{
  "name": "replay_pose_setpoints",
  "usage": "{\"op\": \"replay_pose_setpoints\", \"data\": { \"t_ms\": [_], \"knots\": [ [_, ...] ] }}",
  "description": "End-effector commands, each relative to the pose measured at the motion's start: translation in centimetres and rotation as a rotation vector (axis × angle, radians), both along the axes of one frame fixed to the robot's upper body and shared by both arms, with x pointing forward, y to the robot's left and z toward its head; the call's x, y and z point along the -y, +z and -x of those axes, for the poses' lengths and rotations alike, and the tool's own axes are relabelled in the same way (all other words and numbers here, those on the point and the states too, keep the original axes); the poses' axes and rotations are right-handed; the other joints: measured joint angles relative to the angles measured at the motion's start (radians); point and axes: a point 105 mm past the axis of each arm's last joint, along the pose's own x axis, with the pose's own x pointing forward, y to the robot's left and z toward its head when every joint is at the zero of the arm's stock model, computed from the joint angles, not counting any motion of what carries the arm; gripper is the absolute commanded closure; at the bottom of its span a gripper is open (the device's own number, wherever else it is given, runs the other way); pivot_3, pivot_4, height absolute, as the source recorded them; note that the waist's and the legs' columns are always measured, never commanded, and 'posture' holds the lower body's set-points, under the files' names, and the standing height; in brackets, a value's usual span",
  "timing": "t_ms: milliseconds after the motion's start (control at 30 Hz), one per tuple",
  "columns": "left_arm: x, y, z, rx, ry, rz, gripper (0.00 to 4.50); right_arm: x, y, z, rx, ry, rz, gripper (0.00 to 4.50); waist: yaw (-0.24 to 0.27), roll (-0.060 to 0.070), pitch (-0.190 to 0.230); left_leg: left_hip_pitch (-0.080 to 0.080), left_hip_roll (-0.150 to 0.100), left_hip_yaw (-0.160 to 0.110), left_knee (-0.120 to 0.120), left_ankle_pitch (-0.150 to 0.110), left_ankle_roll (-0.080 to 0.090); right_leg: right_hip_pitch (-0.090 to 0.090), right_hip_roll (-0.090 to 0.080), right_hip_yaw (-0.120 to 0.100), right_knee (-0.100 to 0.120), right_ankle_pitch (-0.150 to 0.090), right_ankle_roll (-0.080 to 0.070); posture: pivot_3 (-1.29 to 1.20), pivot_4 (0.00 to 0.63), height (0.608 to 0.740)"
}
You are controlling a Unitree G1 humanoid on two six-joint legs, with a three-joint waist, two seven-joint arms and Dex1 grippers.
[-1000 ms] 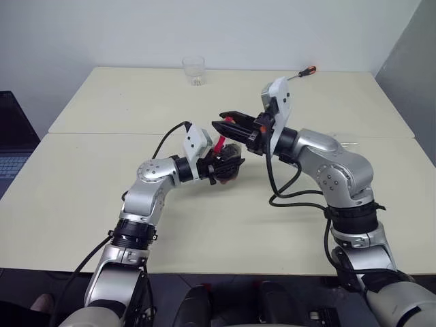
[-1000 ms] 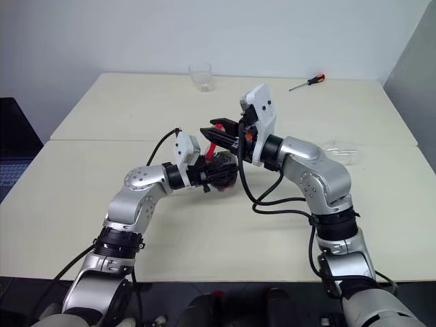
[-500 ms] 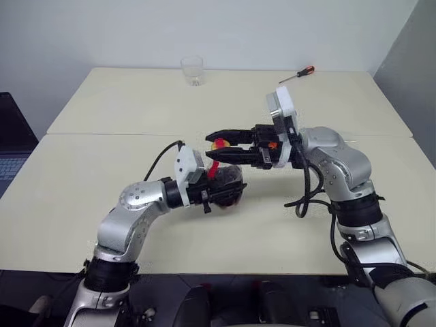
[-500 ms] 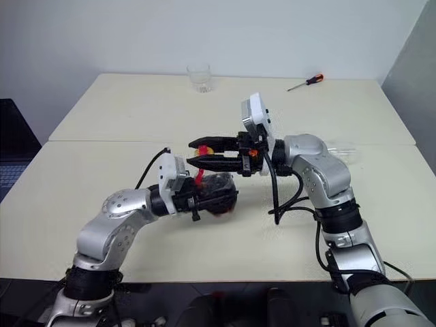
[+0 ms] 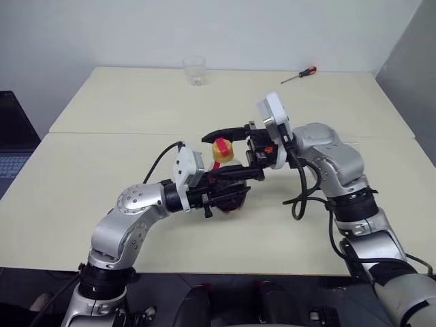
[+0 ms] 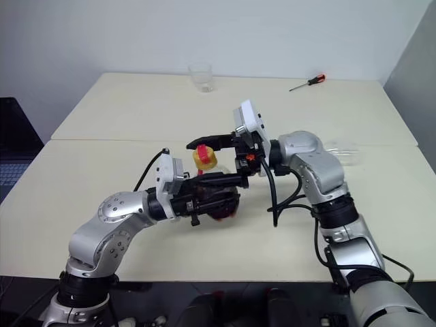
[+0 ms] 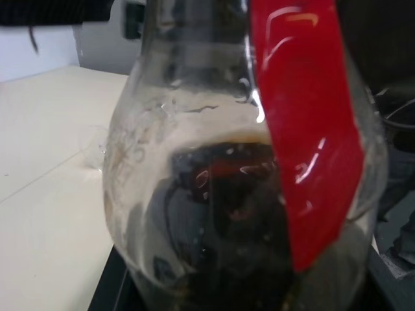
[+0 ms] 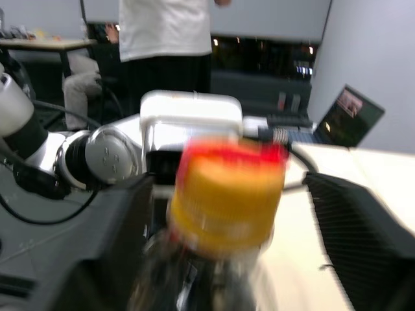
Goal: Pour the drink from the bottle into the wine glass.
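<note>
- Left claw is shut on the bottle, mid-frame above the bench.
- Right claw gapes wide around the yellow cap, not gripping.
- I think I'm uncapping; next I pinch and twist.

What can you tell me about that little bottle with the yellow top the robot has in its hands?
The bottle is small and squat, of clear plastic, with a rounded body, a narrow neck under a red label and a yellow cap that is on. Dark, nearly black drink fills the lower part of the body. It is upright above the table. The left gripper is shut on its body, while the right gripper's black fingers stand open on either side of the cap.
</note>
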Motion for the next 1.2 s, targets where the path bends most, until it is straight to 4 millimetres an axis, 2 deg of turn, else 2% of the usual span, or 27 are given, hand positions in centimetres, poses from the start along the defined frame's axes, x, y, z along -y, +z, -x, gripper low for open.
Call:
{"op": "replay_pose_setpoints", "data": {
  "t_ms": [33, 200, 300, 533, 967, 1067, 1200],
  "knots": [
    [0.1, 1.9, -0.1, 0.071, -0.006, 0.046, 2.48, 1.1, 1.4, 0.2, -0.004, -0.097, -0.044, 0.21, 0.000, 0.000, 0.000, 0.000, 0.000, 0.000, 0.000, 0.000, 0.000, 0.000, 0.000, 0.000, 0.000, 0.000, 0.000, 0.00, 0.150, 0.740],
    [-0.6, 0.9, -2.4, 0.036, 0.072, 0.033, 2.48, 2.0, 3.1, 0.0, -0.037, -0.266, -0.129, 0.21, -0.001, 0.000, 0.000, 0.000, 0.000, 0.000, 0.000, 0.000, 0.000, 0.000, 0.000, 0.000, 0.001, 0.000, 0.000, 0.00, 0.150, 0.740],
    [-0.4, 0.5, -3.2, 0.033, 0.082, 0.028, 2.48, 2.1, 3.7, -0.2, -0.074, -0.338, -0.179, 0.21, -0.003, 0.000, 0.000, 0.001, 0.001, 0.000, 0.000, 0.000, 0.000, 0.000, 0.001, 0.000, 0.001, 0.000, 0.000, 0.00, 0.150, 0.740],
    [0.7, 0.4, -5.3, 0.047, 0.092, 0.027, 2.48, 1.0, 4.1, -0.2, -0.076, -0.400, -0.212, 0.21, -0.002, 0.000, 0.000, 0.000, -0.001, 0.000, 0.000, 0.000, 0.000, 0.000, 0.000, 0.000, 0.001, 0.000, 0.000, 0.00, 0.150, 0.740],
    [1.2, 0.1, -5.5, 0.075, 0.064, 0.010, 2.48, -0.8, 3.6, -2.2, -0.081, -0.475, -0.215, 0.21, -0.004, 0.000, 0.000, 0.000, 0.000, 0.001, -0.001, 0.000, 0.000, -0.001, 0.001, 0.000, 0.001, 0.000, 0.000, 0.00, 0.150, 0.740],
    [1.0, 0.1, -5.4, 0.073, 0.066, 0.010, 2.48, -0.9, 3.6, -2.3, -0.088, -0.474, -0.218, 0.79, -0.004, 0.000, 0.000, 0.000, 0.000, 0.001, -0.001, 0.000, 0.000, -0.001, 0.001, 0.000, 0.001, 0.000, 0.000, 0.00, 0.150, 0.740],
    [0.9, 0.0, -5.3, 0.070, 0.068, 0.009, 2.48, -0.9, 3.6, -2.5, -0.103, -0.473, -0.223, 2.19, -0.004, 0.000, 0.000, 0.000, 0.000, 0.001, -0.001, 0.000, 0.000, -0.001, 0.001, 0.000, 0.001, 0.000, 0.000, 0.00, 0.150, 0.740]
  ]
}}
